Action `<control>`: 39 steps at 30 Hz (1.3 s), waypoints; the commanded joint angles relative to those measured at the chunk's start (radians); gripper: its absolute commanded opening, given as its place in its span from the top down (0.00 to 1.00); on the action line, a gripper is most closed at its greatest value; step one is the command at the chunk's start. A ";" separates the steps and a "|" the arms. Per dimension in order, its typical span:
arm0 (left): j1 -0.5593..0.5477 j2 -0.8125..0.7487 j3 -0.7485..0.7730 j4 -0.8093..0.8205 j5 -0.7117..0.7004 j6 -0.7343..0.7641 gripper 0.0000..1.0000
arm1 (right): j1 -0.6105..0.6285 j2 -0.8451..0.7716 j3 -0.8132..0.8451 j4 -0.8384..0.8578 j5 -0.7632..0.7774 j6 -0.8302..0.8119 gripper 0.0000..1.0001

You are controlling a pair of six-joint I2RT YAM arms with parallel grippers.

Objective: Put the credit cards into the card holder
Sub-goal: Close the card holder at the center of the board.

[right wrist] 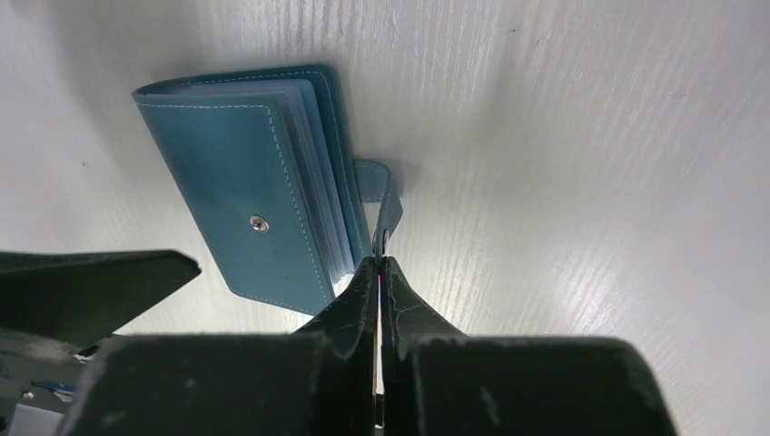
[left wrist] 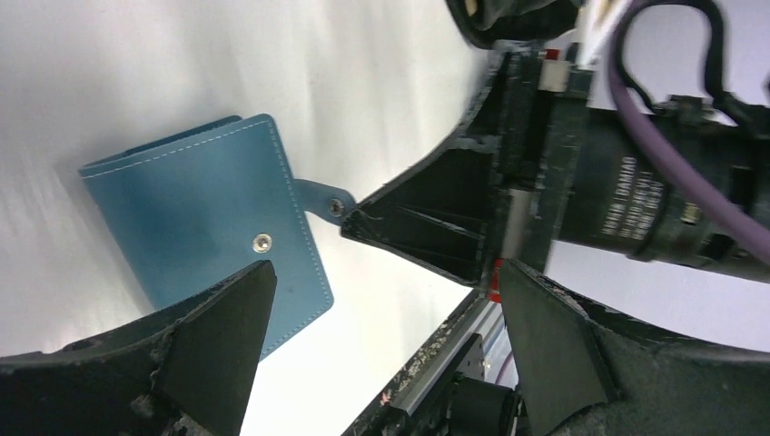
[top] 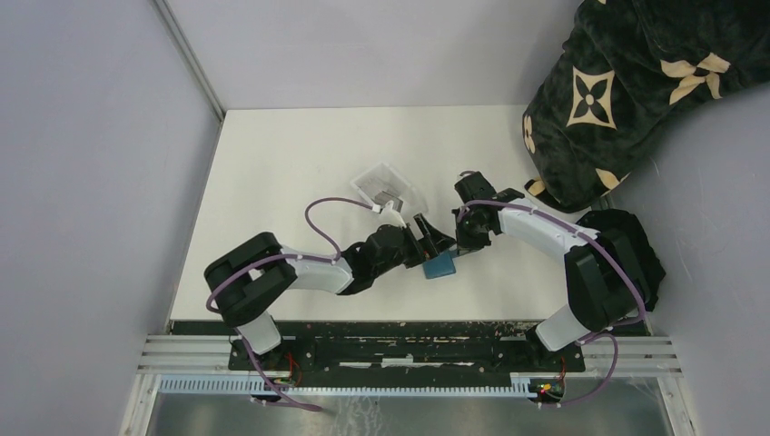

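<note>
Early going, judging by the layout. Pinching the snap tab (right wrist: 386, 213) of the card holder (right wrist: 245, 200) with the right gripper (right wrist: 380, 265), jaws pressed together on the tab's end, the teal body lying on the table (right wrist: 590, 136) just to one side of those tips. Standing wide apart at the left gripper (left wrist: 386, 350), with nothing between the jaws; holder lying flat just beyond one fingertip (left wrist: 227, 327), partly hidden by it, not touched as far as can be seen.

Unsnapped, then, but not opened: cover folded over the inner leaves, stud (right wrist: 260, 223) showing on the outer face. No card visible in or on the holder, and none in either pair of jaws.

From above, something greyish, probably the credit cards (top: 390, 194), sitting in a clear tray (top: 361, 182) well beyond the left jaws, too small to count.

Left to do, on this reading: fold the cover back, hold it open, fetch each card from the tray, slide it into a pocket. Nearly all of the job ahead.
</note>
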 commanded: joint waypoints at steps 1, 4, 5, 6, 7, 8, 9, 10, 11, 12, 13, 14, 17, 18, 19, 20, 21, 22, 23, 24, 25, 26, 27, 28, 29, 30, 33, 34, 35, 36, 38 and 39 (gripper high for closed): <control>-0.001 -0.065 -0.005 0.074 -0.022 0.066 0.01 | 0.004 0.014 0.041 0.031 -0.011 -0.005 0.99; -0.003 -0.081 -0.006 0.038 -0.026 0.084 0.01 | 0.008 0.013 0.047 0.026 -0.009 -0.007 0.99; -0.002 -0.085 -0.011 0.025 -0.029 0.088 0.01 | 0.009 0.012 0.049 0.023 -0.007 -0.008 0.99; -0.002 -0.091 -0.019 0.013 -0.035 0.090 0.01 | 0.009 0.010 0.052 0.021 -0.003 -0.009 0.99; -0.003 -0.097 -0.029 0.004 -0.041 0.091 0.00 | 0.012 0.009 0.054 0.019 0.000 -0.010 0.99; -0.002 -0.103 -0.041 -0.009 -0.048 0.093 0.00 | 0.011 0.007 0.055 0.017 0.003 -0.011 0.99; -0.003 -0.107 -0.053 -0.015 -0.055 0.094 0.00 | 0.010 0.006 0.058 0.015 0.005 -0.011 0.99; -0.003 -0.112 -0.063 -0.023 -0.061 0.094 0.01 | 0.012 0.006 0.059 0.012 0.006 -0.011 0.99; -0.003 -0.116 -0.073 -0.035 -0.065 0.096 0.01 | 0.013 0.005 0.062 0.010 0.005 -0.011 0.99; -0.002 -0.119 -0.080 -0.043 -0.070 0.098 0.01 | 0.015 0.006 0.067 0.009 0.005 -0.011 0.99; -0.003 -0.122 -0.090 -0.049 -0.077 0.101 0.02 | 0.017 0.005 0.070 0.006 0.007 -0.010 0.99; -0.003 -0.125 -0.097 -0.055 -0.079 0.102 0.02 | 0.019 0.005 0.075 0.004 0.009 -0.011 0.99; -0.002 -0.122 -0.103 -0.077 -0.088 0.108 0.03 | 0.030 0.005 0.095 -0.010 0.014 -0.011 0.99; -0.002 -0.117 -0.101 -0.084 -0.089 0.112 0.04 | 0.034 0.007 0.100 -0.013 0.017 -0.012 0.99; -0.002 -0.113 -0.099 -0.090 -0.090 0.115 0.04 | 0.038 0.008 0.107 -0.018 0.020 -0.013 0.99; -0.002 -0.110 -0.096 -0.095 -0.092 0.117 0.05 | 0.042 0.010 0.113 -0.023 0.022 -0.015 0.99; -0.002 -0.105 -0.091 -0.101 -0.094 0.120 0.05 | 0.047 0.011 0.119 -0.029 0.025 -0.017 0.99; -0.002 -0.102 -0.085 -0.115 -0.099 0.123 0.05 | 0.050 0.012 0.123 -0.033 0.029 -0.018 0.99; -0.002 -0.100 -0.077 -0.136 -0.107 0.124 0.06 | 0.053 0.012 0.124 -0.035 0.031 -0.019 0.99; -0.002 -0.097 -0.067 -0.160 -0.115 0.125 0.08 | 0.056 0.013 0.126 -0.038 0.033 -0.019 0.99; -0.002 -0.095 -0.058 -0.185 -0.123 0.127 0.09 | 0.058 0.014 0.128 -0.039 0.034 -0.020 0.99; -0.002 -0.092 -0.050 -0.205 -0.130 0.130 0.11 | 0.061 0.016 0.129 -0.043 0.035 -0.022 0.99; -0.003 -0.092 -0.045 -0.224 -0.138 0.128 0.13 | 0.063 0.018 0.131 -0.047 0.037 -0.023 0.99; -0.002 -0.092 -0.042 -0.248 -0.147 0.123 0.15 | 0.065 0.018 0.131 -0.048 0.039 -0.024 0.99; -0.002 -0.092 -0.040 -0.260 -0.155 0.119 0.17 | 0.066 0.020 0.130 -0.048 0.039 -0.026 0.99; -0.003 -0.090 -0.038 -0.274 -0.162 0.114 0.18 | 0.069 0.021 0.131 -0.050 0.039 -0.026 0.99; -0.002 -0.073 -0.018 -0.312 -0.174 0.109 0.25 | 0.075 0.023 0.129 -0.054 0.045 -0.029 0.99; -0.003 -0.064 -0.008 -0.321 -0.176 0.107 0.26 | 0.078 0.023 0.130 -0.055 0.050 -0.030 0.99; -0.003 -0.051 0.001 -0.327 -0.175 0.108 0.28 | 0.079 0.024 0.130 -0.057 0.054 -0.031 0.99; -0.002 -0.040 0.016 -0.332 -0.175 0.110 0.29 | 0.079 0.024 0.130 -0.061 0.056 -0.032 0.99; -0.003 -0.010 0.045 -0.346 -0.175 0.117 0.32 | 0.082 0.023 0.131 -0.064 0.063 -0.036 0.99; -0.003 0.004 0.065 -0.358 -0.175 0.123 0.32 | 0.083 0.024 0.134 -0.068 0.065 -0.037 0.99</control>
